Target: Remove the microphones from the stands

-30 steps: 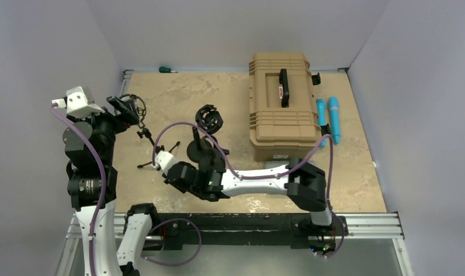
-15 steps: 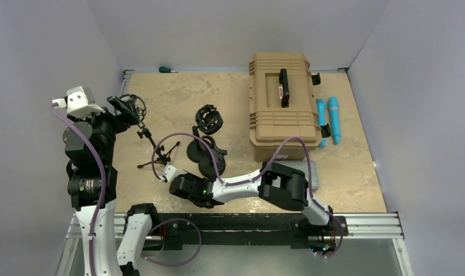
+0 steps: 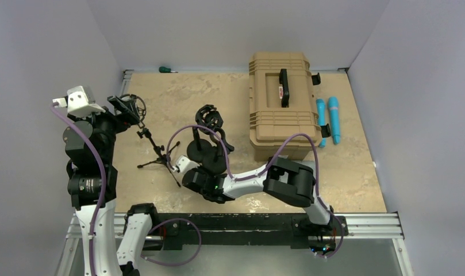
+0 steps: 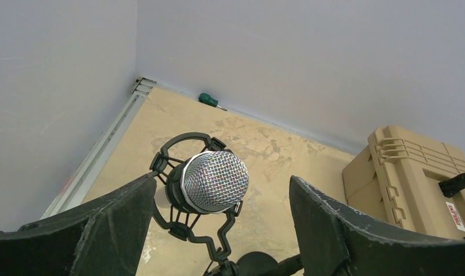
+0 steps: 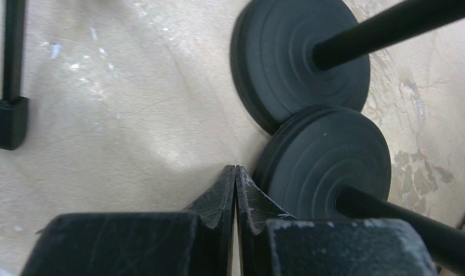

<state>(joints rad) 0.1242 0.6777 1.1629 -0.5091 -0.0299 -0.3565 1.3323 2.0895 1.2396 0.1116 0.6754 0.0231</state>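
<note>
The microphone (image 4: 214, 181), with a silver mesh head, sits in a black shock mount (image 4: 178, 227) on a small tripod stand (image 3: 156, 153) at the table's left. My left gripper (image 4: 221, 214) is open, and its fingers (image 4: 106, 230) stand either side of the microphone head without touching it. In the top view the left gripper (image 3: 126, 109) is at the mount. My right gripper (image 5: 235, 171) is shut and empty. It is low over the table beside two round black stand bases (image 5: 327, 158); in the top view it (image 3: 202, 174) is just in front of them.
A second empty shock mount (image 3: 210, 118) stands on one round base (image 3: 198, 150). A tan case (image 3: 280, 103) is at the back right, with two blue tubes (image 3: 327, 118) beside it. A green screwdriver (image 3: 166, 69) lies at the back wall. A tripod foot (image 5: 8, 121) is left of the right gripper.
My right arm has folded and swung its shut gripper rightwards, from beside the tripod to the front of the round bases. The left arm and the microphone have not moved.
</note>
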